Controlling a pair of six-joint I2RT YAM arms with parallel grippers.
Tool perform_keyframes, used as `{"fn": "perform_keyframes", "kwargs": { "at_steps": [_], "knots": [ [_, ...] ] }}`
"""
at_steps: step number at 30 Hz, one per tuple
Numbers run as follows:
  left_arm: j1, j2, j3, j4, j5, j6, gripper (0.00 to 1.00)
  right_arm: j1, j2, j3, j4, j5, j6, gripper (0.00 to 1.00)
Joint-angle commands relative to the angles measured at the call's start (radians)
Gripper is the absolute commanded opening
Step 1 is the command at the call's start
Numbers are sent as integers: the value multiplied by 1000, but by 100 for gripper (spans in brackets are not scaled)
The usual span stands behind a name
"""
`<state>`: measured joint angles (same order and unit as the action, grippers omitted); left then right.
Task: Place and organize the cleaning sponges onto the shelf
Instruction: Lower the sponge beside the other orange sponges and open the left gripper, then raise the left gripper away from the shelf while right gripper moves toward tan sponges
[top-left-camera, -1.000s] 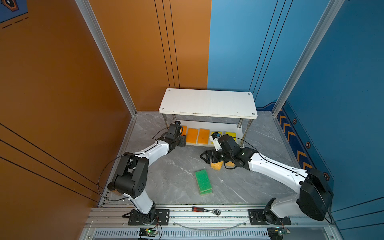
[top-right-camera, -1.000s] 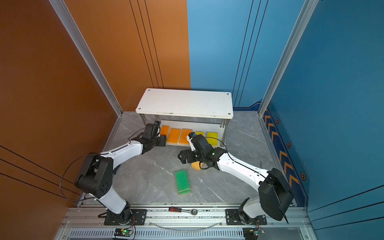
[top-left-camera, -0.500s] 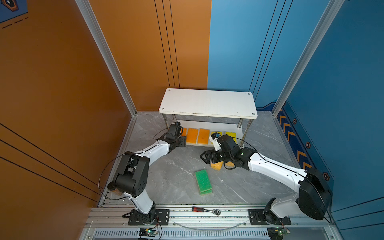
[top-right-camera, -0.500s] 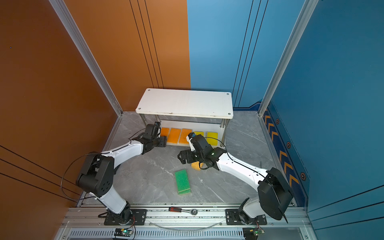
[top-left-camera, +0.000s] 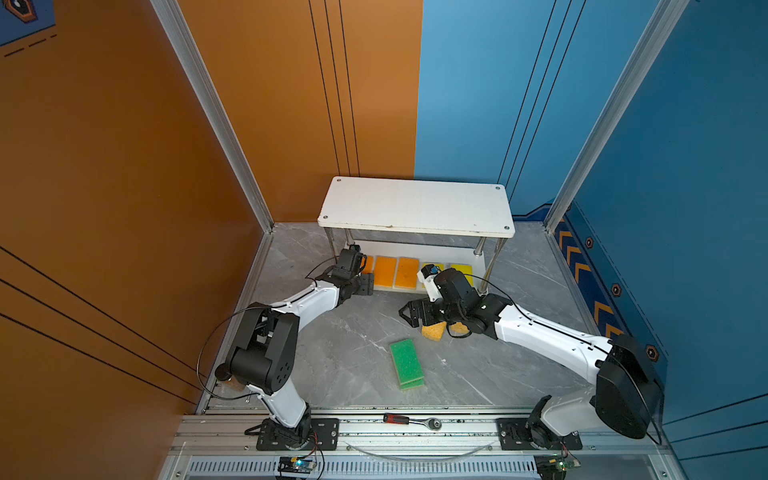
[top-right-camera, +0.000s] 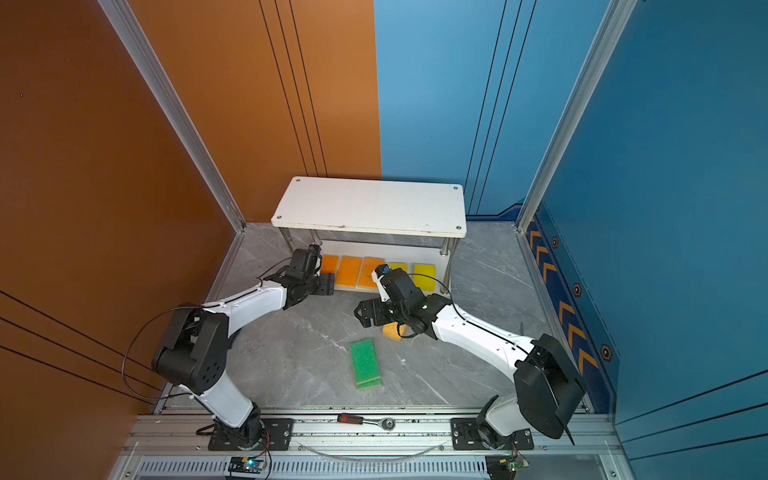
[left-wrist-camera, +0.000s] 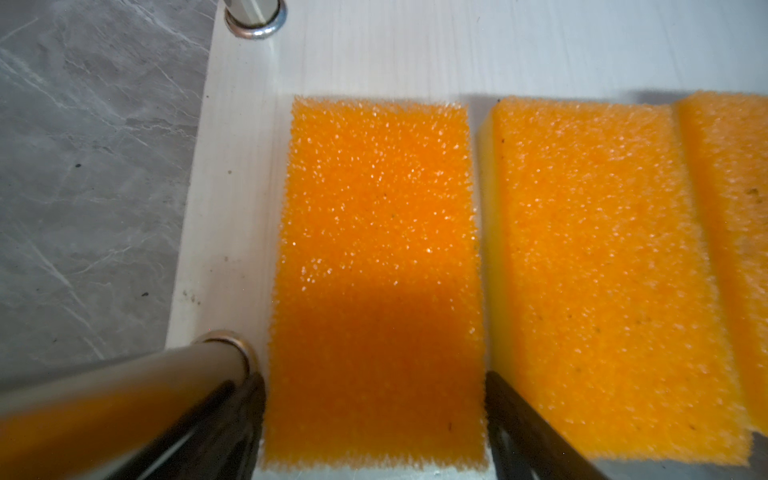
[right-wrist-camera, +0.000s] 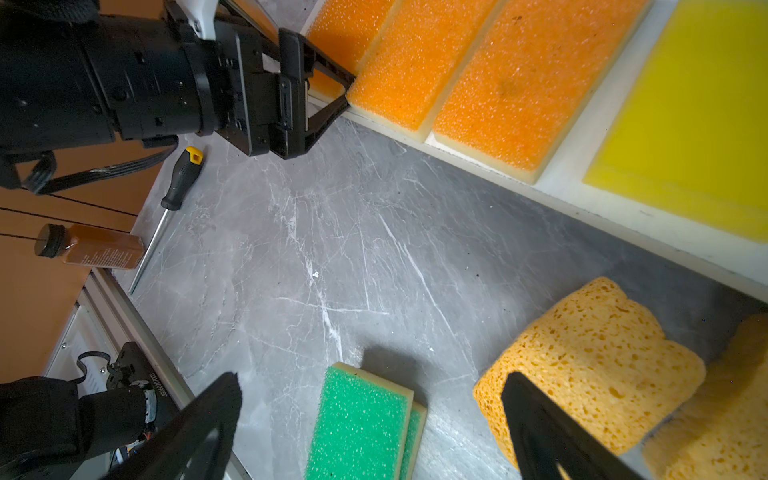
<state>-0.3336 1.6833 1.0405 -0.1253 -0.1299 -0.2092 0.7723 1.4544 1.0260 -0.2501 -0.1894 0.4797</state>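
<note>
1. Where the white two-tier shelf with chrome posts (top-left-camera: 415, 205) stands near the table's back edge, its top board leaves the rear edge of the lower board in sight in both top views.
2. Your left gripper (top-left-camera: 366, 284) sits at the lower board's left end. Its jaws are parted on either side of the first orange-topped foam sponge (left-wrist-camera: 374, 249), which lies flat and unsqueezed. You cannot tell whether the fingers graze it.
3. Just beside it lie the second orange-topped sponge (left-wrist-camera: 590, 270) and the third orange-topped sponge (left-wrist-camera: 744, 199), the latter cut off by the frame.
4. Toward the right end, one bright yellow foam sponge (top-right-camera: 424, 275) shows clearly. The other yellow sponge (top-right-camera: 397, 267) is half covered by the right arm's wrist.
5. Your right gripper (top-left-camera: 409, 316) hovers over the table's middle, spread wide and empty. One finger (right-wrist-camera: 540, 428) blocks part of a porous yellow-orange sponge (right-wrist-camera: 590, 357), and its twin sponge (right-wrist-camera: 727, 415) is cut off.
6. Two green-topped sponges (top-left-camera: 406, 361) lie stacked nearer the table's front edge, the lower one mostly covered.
</note>
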Motion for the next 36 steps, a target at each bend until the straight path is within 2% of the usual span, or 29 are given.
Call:
{"fn": "perform_keyframes", "kwargs": {
  "at_steps": [1, 21, 22, 36],
  "knots": [
    [-2, 2, 16, -23, -27, -12, 83, 1, 17, 26, 17, -21, 11, 97],
    [-19, -51, 25, -52, -24, -25, 85, 0, 8, 16, 18, -24, 10, 97],
    [-19, -58, 24, -54, -29, -25, 90, 0, 8, 16, 18, -24, 11, 97],
    [-36, -154, 8, -137, -37, -27, 95, 1, 1, 19, 8, -23, 11, 97]
  ]
}}
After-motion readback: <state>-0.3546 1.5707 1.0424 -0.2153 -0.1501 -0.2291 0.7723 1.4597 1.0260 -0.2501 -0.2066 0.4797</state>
